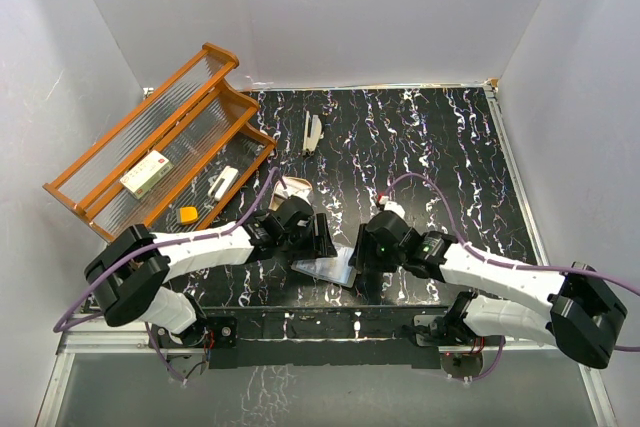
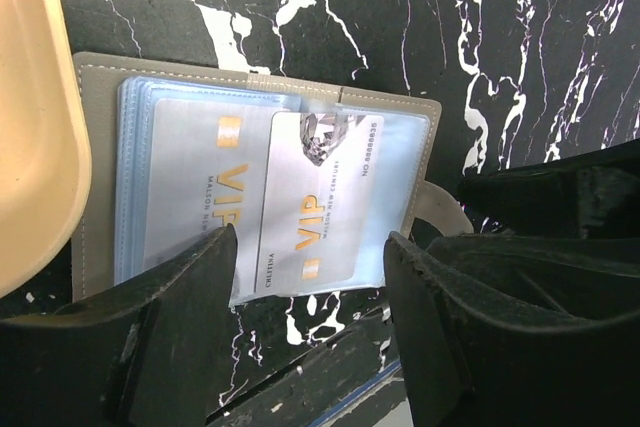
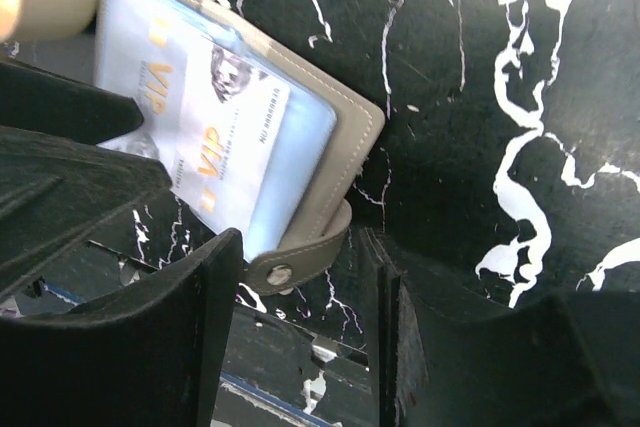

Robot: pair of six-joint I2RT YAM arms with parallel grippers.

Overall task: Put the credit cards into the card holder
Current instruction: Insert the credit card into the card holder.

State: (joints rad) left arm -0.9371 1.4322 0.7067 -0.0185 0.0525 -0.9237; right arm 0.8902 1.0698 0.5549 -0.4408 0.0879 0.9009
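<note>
The card holder lies open on the black marbled table, between my two grippers. In the left wrist view its grey cover frames bluish sleeves. One silver VIP credit card sits under the left sleeve. A second, tilted card lies at the right sleeve, its lower end inside the sleeve's edge. My left gripper is open, one finger on each side of that card. My right gripper is open around the snap strap of the holder. No loose stack of cards shows.
A tan oval tray lies right beside the holder's left edge. A wooden rack at the back left holds a white box with red marks. A white object lies at the back centre. The table's front edge is close below the holder.
</note>
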